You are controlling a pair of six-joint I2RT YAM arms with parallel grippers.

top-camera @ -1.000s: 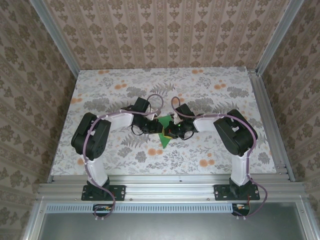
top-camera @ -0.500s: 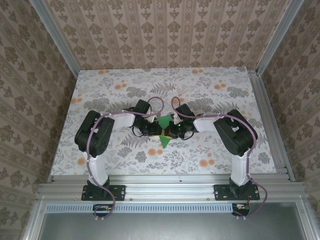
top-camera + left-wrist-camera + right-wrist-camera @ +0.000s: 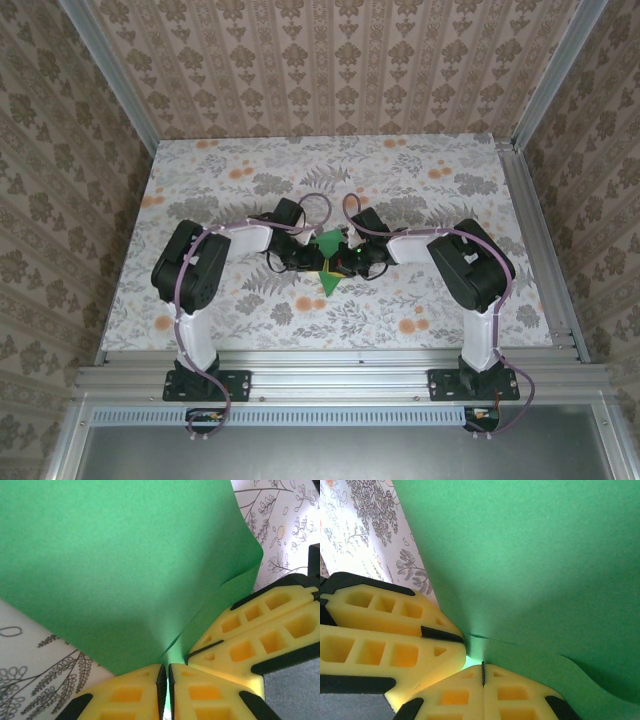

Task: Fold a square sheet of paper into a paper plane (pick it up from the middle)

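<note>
**Sheet of paper** [image 3: 326, 243]: bright green, plain, partly folded. It is at the table [image 3: 430, 200] top in the middle of the work area, between the two wrists. In the overhead view one green triangle is seen above the meeting point of the fingers, and a smaller green tip is seen below it. In the left wrist view a broad flap is spread upward and a second layer is curled away to the right. The floral surface is seen beyond both edges.

**Left fingers** [image 3: 135, 695]: yellow pads, slightly open around the sheet. A thin strip of green is seen in the narrow slit between them.

**Right fingers** [image 3: 515, 695]: pressed fully together on the sheet, which is seen emerging from the closed seam. The two pairs of fingers are set just beside each other at an angle, tips nearly touching, and the bunched part of the paper is gripped by the right pair only.

**Left arm** [image 3: 190, 270]: compared with a second ago, its elbow is shifted slightly toward the centre.

**Right arm** [image 3: 470, 265]: no change of pose is noted.

**Change in the paper:** the lower green tip is shown shorter than a second ago and the upper triangle a little fuller. Against the frame half a second ago, almost no difference is found.
</note>
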